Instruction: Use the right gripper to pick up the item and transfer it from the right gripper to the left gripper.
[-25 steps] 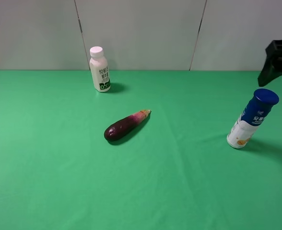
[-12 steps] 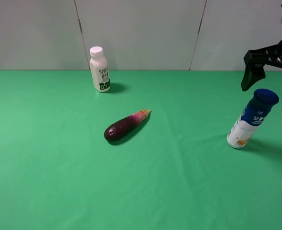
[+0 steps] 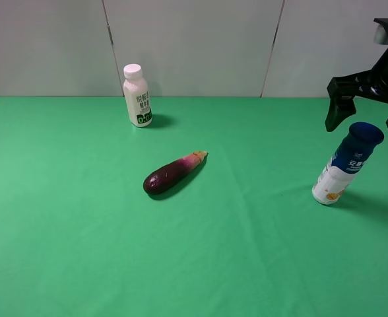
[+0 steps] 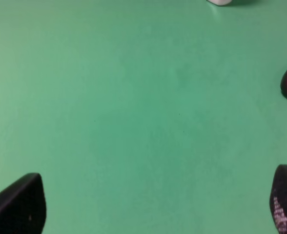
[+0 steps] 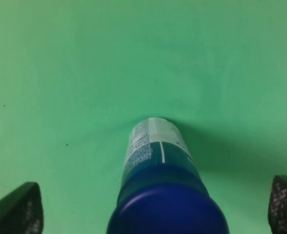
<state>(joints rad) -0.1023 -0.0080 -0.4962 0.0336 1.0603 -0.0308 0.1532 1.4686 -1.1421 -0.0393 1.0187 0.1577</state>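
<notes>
Bottle [image 3: 348,165] stands upright just beneath the right gripper [image 3: 365,124], whose jaws gape wide.

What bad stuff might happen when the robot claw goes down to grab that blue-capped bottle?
1. The bottle is tall and slim, and the open right gripper hangs just above its cap. If a finger bumps the cap on the way down, the bottle may topple.
2. If the fingers pinch only the rounded cap, it might slip out during the lift.
</notes>
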